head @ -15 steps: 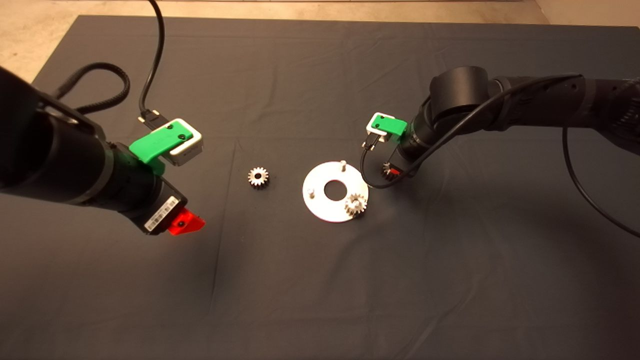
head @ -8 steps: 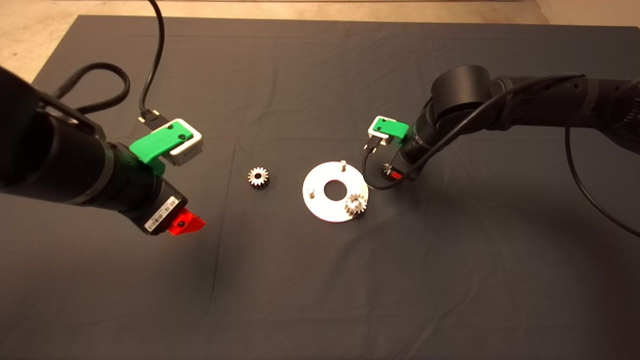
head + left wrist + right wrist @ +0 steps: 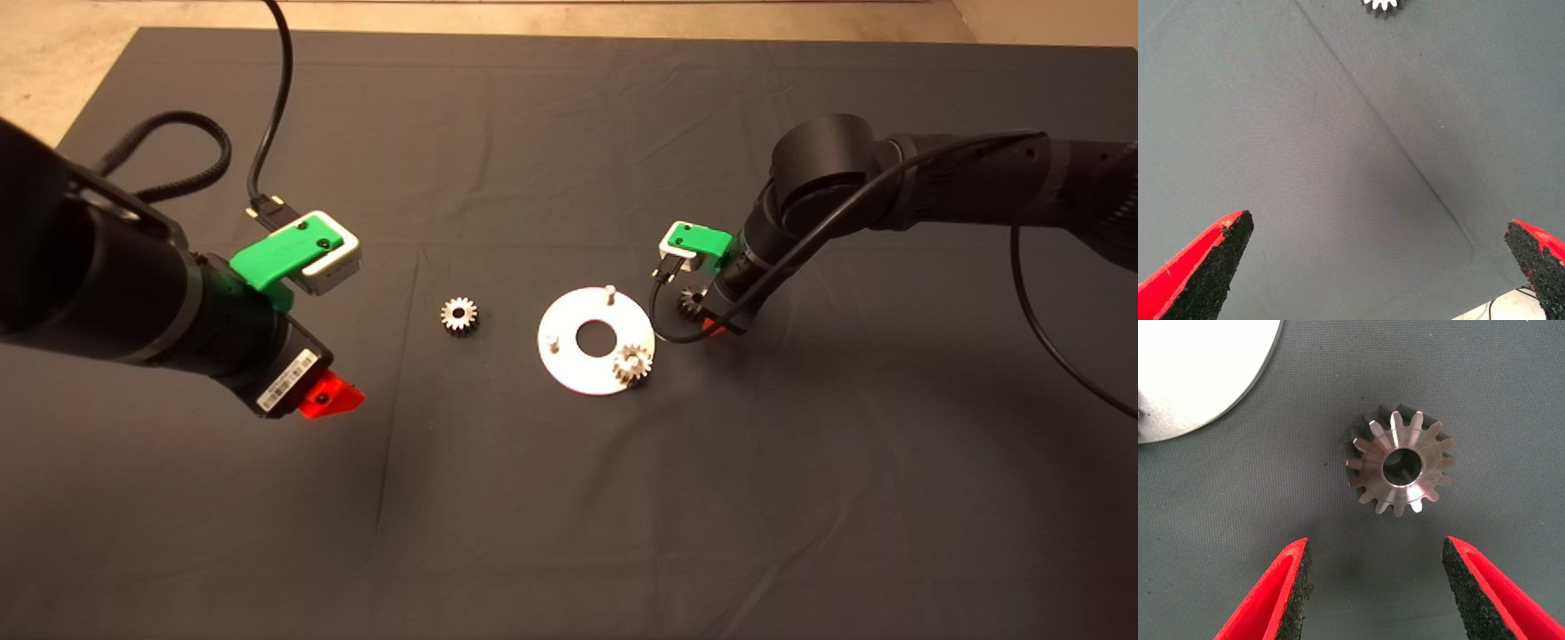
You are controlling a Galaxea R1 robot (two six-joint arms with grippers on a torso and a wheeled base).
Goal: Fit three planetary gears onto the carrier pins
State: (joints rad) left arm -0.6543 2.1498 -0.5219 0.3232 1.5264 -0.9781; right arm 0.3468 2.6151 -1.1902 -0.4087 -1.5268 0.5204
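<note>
The right claw (image 3: 711, 322) hangs low over the dark-matted tabletop (image 3: 569, 498), just beside the right rim of the flat round silver disc with the large centre hole (image 3: 569, 369). Its two red fingers stand apart, and from the wrist camera one small silver-grey toothed metal gear (image 3: 1399, 468) lies flat on the mat just ahead of the black pads (image 3: 1298, 587), touched by neither. The bore of that gear points straight up, so its axis stands upright and its teeth ring outward. From above, the same gear (image 3: 691, 303) peeks out by the arm's cable, near the disc but off it.

A second small silver-grey gear (image 3: 632, 364) sits on the disc at its lower right edge, flat, hole upward, where the third pin would be. Two short silver studs stand upright and bare: one at the far edge of the disc (image 3: 610, 291), one at its left side (image 3: 553, 340).

The third small gear (image 3: 460, 315) lies flat on the mat to the left of the disc, well clear of it, hole upward.

The left claw (image 3: 331, 396) hovers above the mat further left, well apart from that gear, its fingers spread wide.
</note>
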